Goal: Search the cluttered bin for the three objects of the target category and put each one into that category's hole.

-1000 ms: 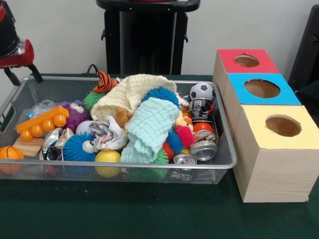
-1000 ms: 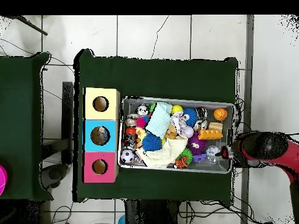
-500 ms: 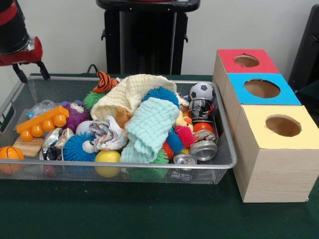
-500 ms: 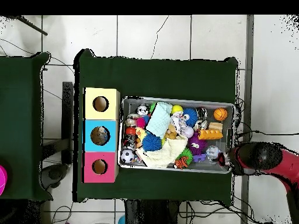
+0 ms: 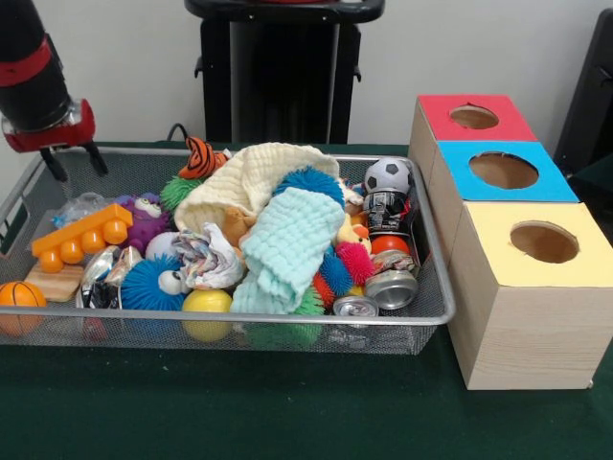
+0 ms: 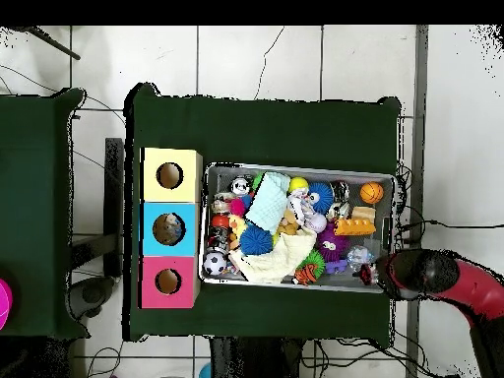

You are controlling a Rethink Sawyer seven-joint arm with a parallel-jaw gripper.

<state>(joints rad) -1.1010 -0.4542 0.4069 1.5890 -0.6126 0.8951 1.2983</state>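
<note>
Pincer (image 5: 71, 161) hung over wire bin (image 5: 436, 287) corner at 10 o'clock, prongs spread, empty. Toys, cloths, cans filled bin. Three boxes (image 5: 529, 287) with holes stood beside bin at 3 o'clock on worktop (image 5: 287, 412).

Three holed boxes (image 5: 522, 230), one mesh bin (image 5: 421, 321)

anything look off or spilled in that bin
Nothing has spilled: everything sits inside the mesh bin. The cans look damaged, though: a crushed silver can lies on its side in the front corner nearest the boxes, with another flattened one beside it. The pale yellow cloth and mint cloth hide what lies under them.
</note>
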